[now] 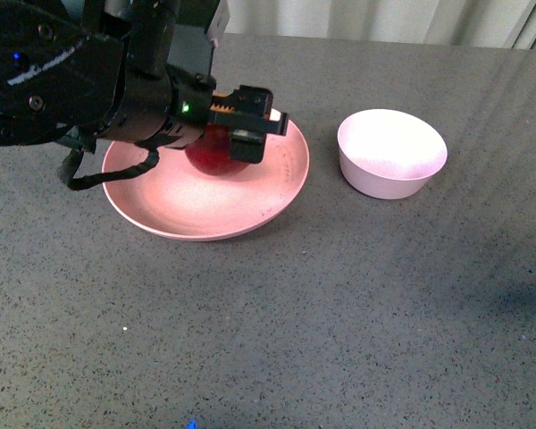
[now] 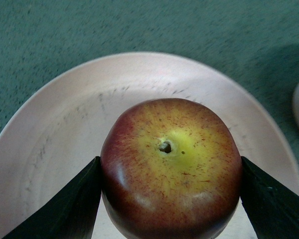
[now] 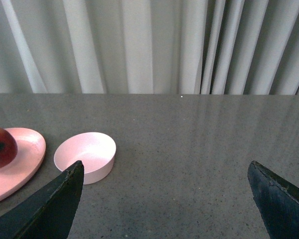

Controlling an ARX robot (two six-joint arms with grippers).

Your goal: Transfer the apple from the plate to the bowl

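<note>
Dark-red apple (image 1: 216, 161) sits over the far half of the pale-pink plate (image 1: 196, 204) in the left centre of the front view, clamped between the black fingers (image 1: 247, 145) of the left gripper (image 1: 243, 130). The left arm reaches in from the upper left corner of the frame and covers the top of the fruit. The left wrist view shows the apple (image 2: 170, 167) stem dimple up, a yellowish patch around it, with one finger (image 2: 72, 204) pressed to each side and the speckled plate (image 2: 65, 124) beneath. Whether the fruit rests on the plate or hangs just above it cannot be told.

A small, deep pale-pink bowl (image 1: 391, 152) stands empty to the right of the plate in the front view, near it but not touching, on a dark grey speckled tabletop (image 1: 339, 313).

The right gripper (image 3: 164, 199) shows only in its own wrist view, its two dark fingers (image 3: 55, 204) spread wide with nothing between them. It looks across the table at the bowl (image 3: 85, 154), the plate (image 3: 20, 162) and the apple (image 3: 1, 147), with a pale pleated curtain (image 3: 139, 45) behind.
</note>
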